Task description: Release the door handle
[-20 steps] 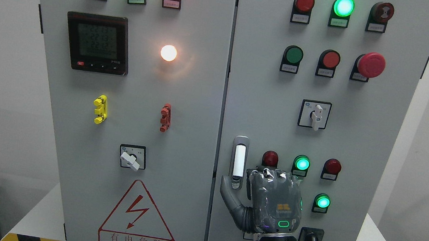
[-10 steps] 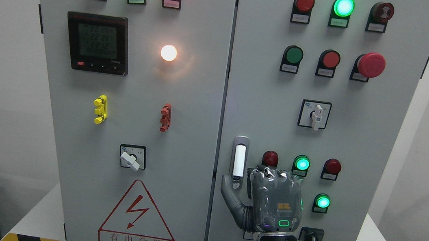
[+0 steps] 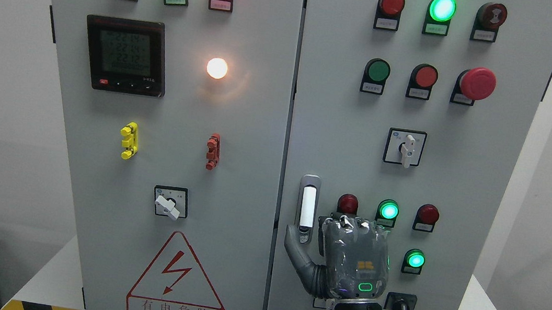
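The handle sits low and right of centre in the frame, at the left edge of the right door. Its long axis is vertical, flush in its recess. I judge it rigid, smooth and spring-loaded; hold is best taken at the white bar. My right hand is just beside it, thumb extended near its base, fingers curled toward the door, grasping nothing that I can see.
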